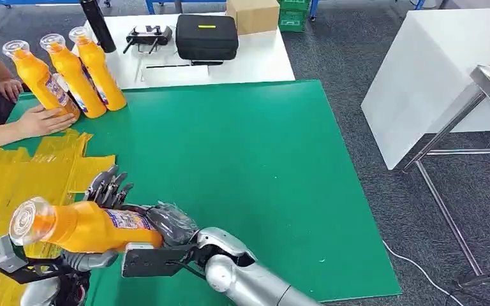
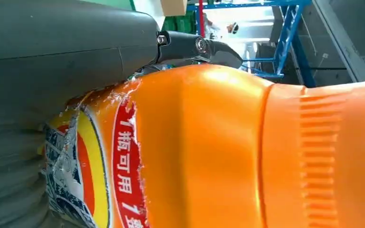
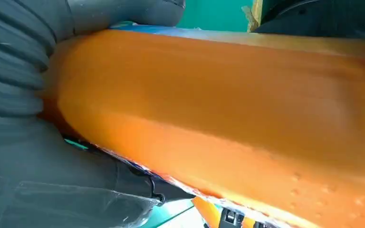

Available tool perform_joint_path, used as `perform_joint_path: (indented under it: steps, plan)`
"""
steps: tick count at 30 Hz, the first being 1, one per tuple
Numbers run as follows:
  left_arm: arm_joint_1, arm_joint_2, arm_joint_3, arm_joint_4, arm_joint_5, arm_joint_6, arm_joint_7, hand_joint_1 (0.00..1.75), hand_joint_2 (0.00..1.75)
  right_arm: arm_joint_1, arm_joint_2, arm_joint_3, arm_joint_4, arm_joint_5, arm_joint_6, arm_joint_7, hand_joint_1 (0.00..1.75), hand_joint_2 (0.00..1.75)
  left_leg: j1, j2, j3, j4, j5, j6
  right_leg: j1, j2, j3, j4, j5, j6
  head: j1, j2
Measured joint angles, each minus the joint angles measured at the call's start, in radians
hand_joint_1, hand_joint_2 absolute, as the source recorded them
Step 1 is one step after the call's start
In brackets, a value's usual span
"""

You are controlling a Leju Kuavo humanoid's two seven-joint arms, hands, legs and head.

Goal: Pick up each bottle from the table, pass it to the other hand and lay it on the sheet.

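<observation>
- Head view: four orange plastic bottles with clear caps. One orange bottle (image 1: pixel 86 226) lies sideways in the air above the near left corner of the green table mat (image 1: pixel 242 172).
- Right hand (image 1: pixel 169 223) grasps the bottom end of that bottle.
- Left hand (image 1: pixel 105 186) is at the bottle too, its dark fingers sticking up behind the bottle. The left wrist view shows the thumb (image 2: pixel 199 47) lying across the bottle (image 2: pixel 247 152). I cannot tell if this hand is squeezing it or only touching.
- Three standing bottles (image 1: pixel 70 73) lean in a row at the far left corner.
- A person's hand (image 1: pixel 41 121) touches the nearest one. A second hand (image 1: pixel 9 88) sits behind.
- One crinkly yellow plastic sheet (image 1: pixel 19 175) lies along the left edge, cut off by the picture.
- On the white table (image 1: pixel 255 60) behind: one black case (image 1: pixel 206 36), one black remote (image 1: pixel 148 35), one black tube (image 1: pixel 97 24), one brown box (image 1: pixel 253 14), partly cut off.
</observation>
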Motion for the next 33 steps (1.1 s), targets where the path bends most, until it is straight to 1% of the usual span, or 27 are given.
perform_joint_path:
  steps: [1, 33]
  plan:
    - [0.000, 0.000, 0.000, 0.002, 0.000, 0.000, 0.000, 1.75, 1.75, -0.003, 0.000, 0.004, 0.006, -0.001, -0.001, 0.000, 1.75, 1.75, 0.000, 0.000, 0.000, 0.000, 0.000, 0.000, 0.000, 0.000, 0.000, 0.000, 0.000, 0.000, 0.000, 0.000]
    - [-0.006, 0.002, -0.002, 0.026, -0.013, -0.008, -0.024, 1.75, 1.75, -0.016, 0.002, 0.028, 0.040, -0.013, -0.006, 0.000, 1.75, 1.75, 0.000, 0.000, 0.000, 0.000, 0.000, 0.000, 0.000, 0.000, 0.000, 0.000, 0.000, 0.000, 0.000, 0.000]
